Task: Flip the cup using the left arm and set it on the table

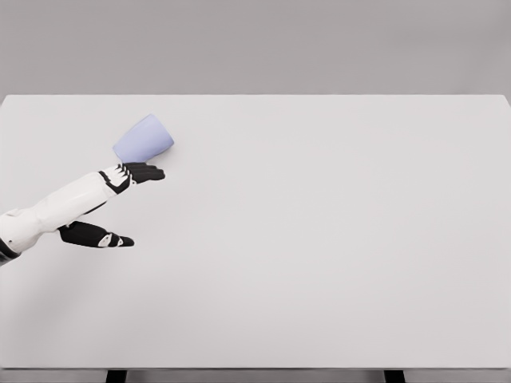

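- The fingers (152, 172) of the left hand (137, 174) are stretching out almost flat and are holding nothing; they are not curling around anything.
- The cup (144, 139) is lying on its side just beyond the fingers, on the far side of them, very near but, as far as I can see, not touching.
- I judge the hand is keeping flat because it is approaching the cup's side and needs room to wrap around it before turning it upright.
- A dark form (97, 237) is showing below the forearm, nearer than the fingers; it is the thumb of the same hand, spread wide apart from them.
- The table (335, 239) is showing nothing else around the fingers, so nothing is standing in the way of the grasp.
- The right arm is not showing.
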